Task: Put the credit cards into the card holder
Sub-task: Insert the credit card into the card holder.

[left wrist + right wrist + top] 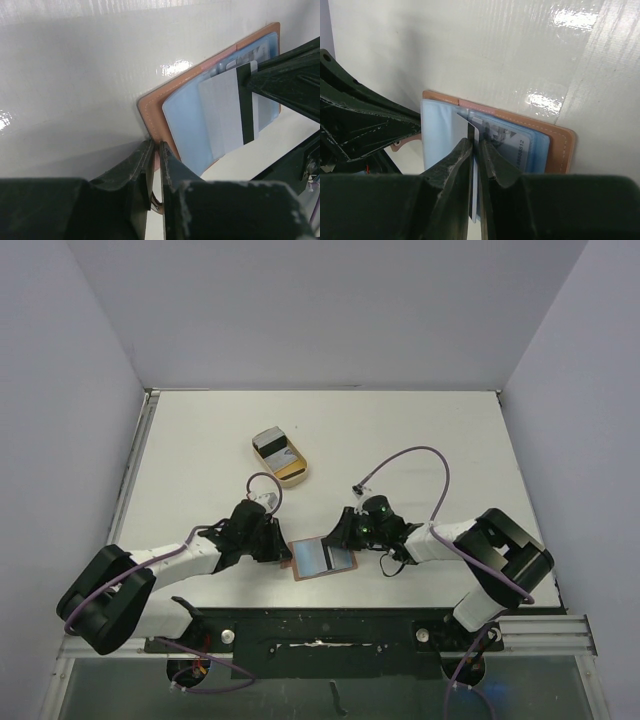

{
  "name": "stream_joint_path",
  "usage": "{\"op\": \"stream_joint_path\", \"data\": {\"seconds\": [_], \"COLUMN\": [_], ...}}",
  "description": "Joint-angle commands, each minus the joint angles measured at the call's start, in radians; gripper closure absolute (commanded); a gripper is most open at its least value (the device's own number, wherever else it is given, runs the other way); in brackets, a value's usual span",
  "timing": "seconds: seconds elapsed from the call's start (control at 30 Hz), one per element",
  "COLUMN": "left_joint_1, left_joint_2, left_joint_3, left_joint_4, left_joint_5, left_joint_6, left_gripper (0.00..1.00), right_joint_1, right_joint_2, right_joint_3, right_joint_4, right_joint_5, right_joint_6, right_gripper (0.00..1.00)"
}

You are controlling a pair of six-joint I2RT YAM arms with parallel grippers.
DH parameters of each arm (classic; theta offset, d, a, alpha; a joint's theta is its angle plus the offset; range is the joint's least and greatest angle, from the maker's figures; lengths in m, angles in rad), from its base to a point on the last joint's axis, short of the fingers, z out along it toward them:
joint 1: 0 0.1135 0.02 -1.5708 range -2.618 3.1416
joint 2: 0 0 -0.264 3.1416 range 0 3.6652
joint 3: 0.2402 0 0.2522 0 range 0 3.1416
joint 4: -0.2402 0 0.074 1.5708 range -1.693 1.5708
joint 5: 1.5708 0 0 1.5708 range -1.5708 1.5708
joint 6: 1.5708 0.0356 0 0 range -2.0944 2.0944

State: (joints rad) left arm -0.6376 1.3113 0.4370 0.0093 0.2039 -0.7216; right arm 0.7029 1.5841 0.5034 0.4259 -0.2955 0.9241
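Note:
The brown card holder (pixel 322 559) lies open on the table between the arms, blue-grey inside up; it also shows in the left wrist view (pixel 165 102) and the right wrist view (pixel 560 142). My left gripper (pixel 283 551) is shut on the holder's left edge at the snap tab (pixel 156 145). My right gripper (pixel 343 538) is shut on a silver credit card with a black stripe (pixel 472 131), held edge-on at the holder's middle pocket; the card also shows in the left wrist view (pixel 227 112). Another grey credit card (pixel 517 145) sits in the right pocket.
A tan oval tray (pixel 279 456) holding more cards stands farther back on the white table (pixel 420 430). Grey walls close the sides and back. Purple cables loop over both arms.

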Motion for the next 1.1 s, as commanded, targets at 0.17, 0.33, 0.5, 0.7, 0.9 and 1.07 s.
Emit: {"op": "stream_joint_path", "data": {"seconds": [0.17, 0.33, 0.5, 0.7, 0.9, 1.07], "left_joint_1": [-0.005, -0.007, -0.006, -0.006, -0.006, -0.007], "left_joint_2": [-0.009, -0.016, -0.026, -0.026, -0.013, -0.02], "left_joint_3": [-0.017, -0.017, -0.025, -0.032, -0.027, -0.034], "left_joint_4": [0.04, 0.032, 0.037, 0.055, 0.071, 0.089], "left_joint_5": [-0.034, -0.043, -0.047, -0.036, -0.02, -0.012], "left_joint_6": [0.004, 0.002, -0.004, -0.011, -0.016, -0.031], "left_gripper": [0.91, 0.91, 0.91, 0.91, 0.91, 0.91], "right_joint_1": [0.037, 0.049, 0.054, 0.097, 0.121, 0.143], "right_joint_2": [0.016, -0.033, -0.094, -0.074, -0.019, 0.021], "right_joint_3": [0.039, 0.117, 0.15, 0.165, 0.195, 0.241], "right_joint_4": [-0.078, -0.293, -0.411, -0.431, -0.43, -0.444], "right_joint_5": [0.061, 0.143, 0.183, 0.176, 0.155, 0.133], "right_joint_6": [-0.021, -0.048, -0.066, -0.064, -0.063, -0.08], "right_gripper": [0.87, 0.7, 0.58, 0.56, 0.54, 0.53]}}
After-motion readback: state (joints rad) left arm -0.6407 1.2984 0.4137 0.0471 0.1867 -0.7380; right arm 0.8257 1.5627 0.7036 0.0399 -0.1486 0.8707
